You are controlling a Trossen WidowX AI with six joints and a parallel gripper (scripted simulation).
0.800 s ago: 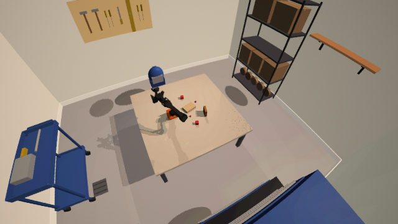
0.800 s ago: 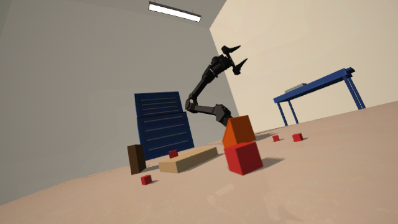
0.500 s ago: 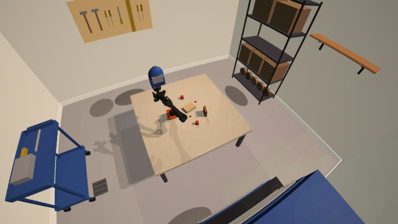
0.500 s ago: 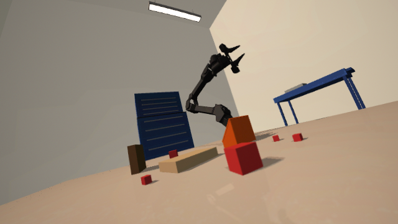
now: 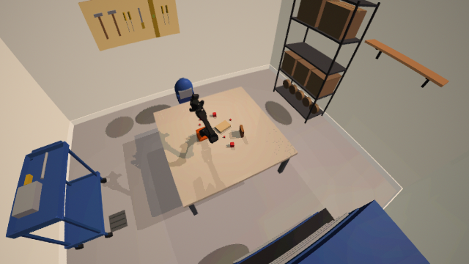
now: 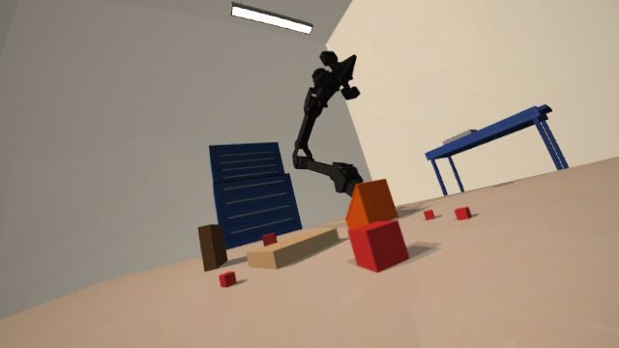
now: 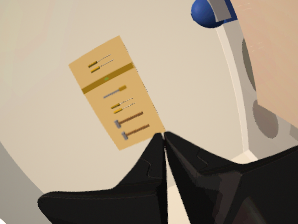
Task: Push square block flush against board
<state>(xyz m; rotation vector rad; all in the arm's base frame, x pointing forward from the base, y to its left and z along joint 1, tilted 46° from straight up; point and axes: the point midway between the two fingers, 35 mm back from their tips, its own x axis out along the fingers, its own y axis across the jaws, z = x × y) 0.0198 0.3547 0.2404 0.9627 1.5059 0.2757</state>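
The tan board point(image 5: 223, 126) point(image 6: 309, 245) lies flat on the table beside the orange arm base. A brown block point(image 5: 242, 130) point(image 6: 208, 247) stands upright on the table, apart from the board. Larger red cubes point(image 5: 214, 114) point(image 5: 231, 144) lie on either side of the board, also apart from it; one red cube point(image 6: 378, 246) is large in the exterior view. Which block is meant by the square block is not certain from these views. My gripper point(image 6: 355, 58) point(image 7: 162, 137) is shut with nothing between its fingertips, high above the table and away from the board and blocks.
Smaller red cubes point(image 5: 230, 119) point(image 5: 224, 136) point(image 6: 227, 279) point(image 6: 462, 213) lie scattered around the board and the orange arm base point(image 5: 201, 134) point(image 6: 374, 203). All stand on the wooden table point(image 5: 256, 154). A blue cart point(image 5: 51, 198) and a black shelf rack point(image 5: 315, 55) stand away from the table.
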